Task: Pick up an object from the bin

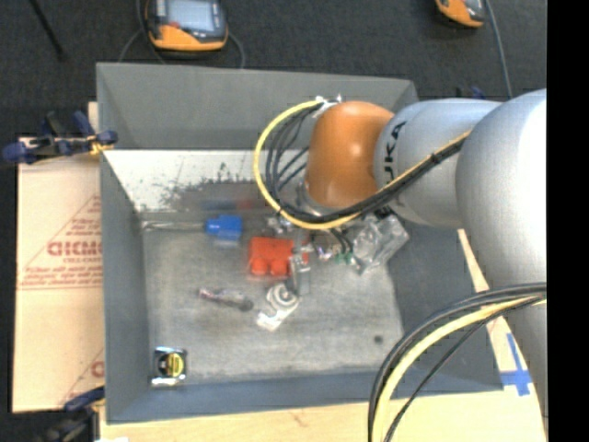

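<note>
1. Far left, in the front corner of the grey bin (120, 274): a small yellow-and-black tape measure (168, 364). Lies flat at the foot of the walls, well apart from everything else. Judged an awkward pick, with a wall on two sides.
2. Further right, on the open bin floor: a thin dark stick-like piece (224, 296). Too slight to name with confidence, possibly a pen. Lies flat and alone.
3. Above that, towards the back wall: a blue block-like piece (223, 227). Sits just clear of the wall's foot, with room on every side.
4. Near the middle: a red block (270, 257), chunky and square-edged. Rests flat on the floor, just beside the gripper. Judged the natural choice for the pick, being nearest and offering straight faces to clamp across.
5. Just below the red block: a white-and-silver piece (276, 308), lying askew on the floor, also near the gripper.
6. Right of the red block: the gripper (299, 270), hanging low over the floor under the orange wrist cover (345, 155). Apart or together cannot be told, since the cover and cables hide most of it. Pick not yet made, judging by everything lying on the floor.
7. Far right: the grey arm (479, 173), reaching in across the bin's right wall.
</note>
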Motion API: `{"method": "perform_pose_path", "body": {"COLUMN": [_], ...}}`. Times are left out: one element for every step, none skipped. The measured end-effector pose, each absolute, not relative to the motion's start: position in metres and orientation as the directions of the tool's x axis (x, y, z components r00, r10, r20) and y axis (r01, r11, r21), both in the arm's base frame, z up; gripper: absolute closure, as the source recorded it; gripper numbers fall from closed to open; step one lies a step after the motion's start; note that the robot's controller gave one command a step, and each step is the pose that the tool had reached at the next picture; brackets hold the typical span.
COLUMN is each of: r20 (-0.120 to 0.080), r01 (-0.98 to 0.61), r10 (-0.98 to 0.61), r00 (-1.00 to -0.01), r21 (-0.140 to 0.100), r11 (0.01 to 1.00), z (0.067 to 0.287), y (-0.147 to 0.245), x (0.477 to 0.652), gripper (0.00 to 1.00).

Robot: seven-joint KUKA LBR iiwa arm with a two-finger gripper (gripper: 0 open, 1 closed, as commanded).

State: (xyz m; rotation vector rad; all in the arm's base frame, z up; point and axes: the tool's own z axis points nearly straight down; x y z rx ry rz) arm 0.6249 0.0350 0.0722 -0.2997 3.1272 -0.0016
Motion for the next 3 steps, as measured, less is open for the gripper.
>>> {"method": "perform_pose_path", "body": {"r20": [-0.007, -0.012, -0.009], "r01": [-0.188, -0.211, -0.549], "r10": [-0.188, -0.211, -0.549], "r00": [-0.982, -0.977, -0.835], "r21": [-0.001, -0.004, -0.007], "r11": [0.982, 0.977, 0.836], "z": [0.081, 0.193, 0.268], "y": [0.036, 0.031, -0.01], "x": [0.629, 0.622, 0.63], "gripper": [1.0, 1.0, 1.0]}}
